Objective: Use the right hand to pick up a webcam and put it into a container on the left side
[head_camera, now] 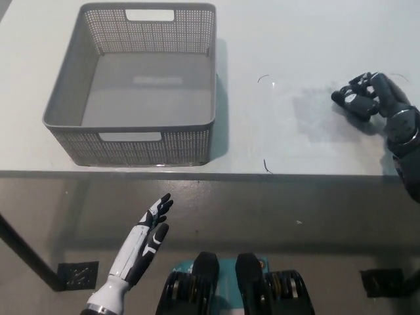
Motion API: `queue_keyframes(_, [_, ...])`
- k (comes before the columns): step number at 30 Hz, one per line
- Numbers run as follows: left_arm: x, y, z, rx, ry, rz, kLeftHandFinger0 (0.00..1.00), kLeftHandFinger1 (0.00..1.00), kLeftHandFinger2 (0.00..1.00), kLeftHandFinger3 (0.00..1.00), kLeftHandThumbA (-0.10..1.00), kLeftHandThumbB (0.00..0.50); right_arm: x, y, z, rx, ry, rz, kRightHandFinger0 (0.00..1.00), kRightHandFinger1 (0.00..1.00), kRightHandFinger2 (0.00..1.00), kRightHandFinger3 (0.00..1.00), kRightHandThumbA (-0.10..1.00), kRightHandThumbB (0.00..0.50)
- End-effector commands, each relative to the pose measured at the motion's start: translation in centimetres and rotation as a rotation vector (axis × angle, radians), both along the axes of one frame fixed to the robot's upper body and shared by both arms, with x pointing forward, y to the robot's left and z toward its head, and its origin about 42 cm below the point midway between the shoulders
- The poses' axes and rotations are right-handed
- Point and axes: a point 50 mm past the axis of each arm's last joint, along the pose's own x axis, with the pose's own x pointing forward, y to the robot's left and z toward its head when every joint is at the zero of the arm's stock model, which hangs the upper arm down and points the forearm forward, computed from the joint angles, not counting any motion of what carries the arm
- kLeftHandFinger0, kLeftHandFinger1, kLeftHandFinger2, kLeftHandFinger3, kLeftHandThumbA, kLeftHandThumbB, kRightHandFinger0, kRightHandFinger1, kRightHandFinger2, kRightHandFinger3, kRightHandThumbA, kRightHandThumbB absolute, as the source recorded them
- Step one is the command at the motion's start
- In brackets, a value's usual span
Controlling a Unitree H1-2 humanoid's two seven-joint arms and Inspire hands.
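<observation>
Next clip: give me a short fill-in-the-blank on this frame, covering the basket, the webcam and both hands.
1. The grey basket holds ____.
2. The webcam is gripped by the ____ hand.
3. The white left hand hangs below the table edge with its fingers ____.
4. From the robot's view, the basket stands to the ____ of the webcam.

Missing words: nothing; right; open; left

White left robot hand [146, 237] — black-palmed, black right robot hand [375, 96]
</observation>
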Motion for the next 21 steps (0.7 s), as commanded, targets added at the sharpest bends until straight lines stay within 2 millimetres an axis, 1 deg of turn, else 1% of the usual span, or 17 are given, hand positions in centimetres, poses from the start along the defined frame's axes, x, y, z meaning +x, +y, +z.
queue_keyframes(1, [0.5,0.1,1.0,0.019,-0.055,-0.021,1.0,1.0,1.0,1.0,1.0,0.128,1.9,-0.1,7.4,0.16,-0.294,-0.064,0.0,0.39,0.77,0.73,-0.1,0.153])
queue_keyframes(2, [0.5,0.2,1.0,0.022,-0.057,-0.021,1.0,1.0,1.0,1.0,1.0,0.121,2.1,0.0,8.4,0.176,-0.329,-0.074,0.0,0.4,0.78,0.73,-0.1,0.158])
queue_keyframes(3, [0.5,0.2,1.0,0.023,-0.06,-0.02,1.0,1.0,1.0,1.0,1.0,0.122,2.2,0.1,9.1,0.199,-0.352,-0.076,0.0,0.4,0.77,0.74,-0.1,0.151])
queue_keyframes(5, [0.7,0.2,1.1,0.022,-0.062,-0.02,1.0,1.0,1.0,1.0,1.0,0.132,2.3,0.3,10.8,0.29,-0.409,-0.064,0.0,0.37,0.76,0.75,-0.1,0.154])
queue_keyframes(7, [0.7,0.2,1.1,0.017,-0.058,-0.024,1.0,1.0,1.0,1.0,1.0,0.135,2.3,0.9,12.9,0.393,-0.483,-0.03,0.0,0.37,0.75,0.75,-0.1,0.158])
queue_keyframes(8, [0.7,0.2,1.1,0.017,-0.057,-0.024,1.0,1.0,1.0,1.0,1.0,0.135,2.3,1.0,13.0,0.399,-0.485,-0.03,0.0,0.37,0.75,0.75,-0.1,0.159])
queue_keyframes(9, [0.7,0.2,1.1,0.02,-0.059,-0.024,1.0,1.0,1.0,1.0,1.0,0.132,2.2,1.4,14.4,0.432,-0.511,-0.017,0.0,0.38,0.75,0.75,-0.1,0.164])
queue_keyframes(12, [0.6,0.2,1.1,0.019,-0.058,-0.022,1.0,1.0,1.0,1.0,1.0,0.133,1.6,2.5,16.4,0.472,-0.559,0.02,0.0,0.39,0.75,0.76,-0.1,0.176])
queue_keyframes(13, [0.6,0.2,1.2,0.024,-0.06,-0.022,1.0,1.0,1.0,1.0,1.0,0.132,1.4,2.8,17.1,0.473,-0.569,0.03,0.0,0.41,0.76,0.77,-0.1,0.181])
queue_keyframes(14, [0.6,0.2,1.1,0.027,-0.062,-0.022,1.0,1.0,1.0,1.0,1.0,0.13,1.2,3.2,17.6,0.475,-0.58,0.042,0.0,0.42,0.78,0.78,-0.1,0.174])
queue_keyframes(16, [0.6,0.2,1.1,0.022,-0.058,-0.023,1.0,1.0,1.0,1.0,1.0,0.14,0.6,4.7,19.0,0.459,-0.627,0.096,0.0,0.43,0.78,0.8,-0.1,0.171])
queue_keyframes(18, [0.7,0.2,1.1,0.022,-0.06,-0.024,1.0,1.0,1.0,1.0,1.0,0.138,0.3,5.6,19.8,0.466,-0.631,0.111,0.02,0.47,0.81,0.82,-0.1,0.169])
queue_keyframes(19, [0.7,0.2,1.1,0.022,-0.063,-0.027,1.0,1.0,1.0,1.0,1.0,0.13,0.1,6.7,20.5,0.463,-0.645,0.131,0.01,0.47,0.82,0.84,-0.1,0.163])
queue_keyframes(21, [0.4,0.3,1.0,0.021,-0.057,-0.028,1.0,1.0,1.0,1.0,1.0,0.13,-0.3,8.4,21.1,0.458,-0.653,0.157,0.02,0.47,0.83,0.84,-0.1,0.167])
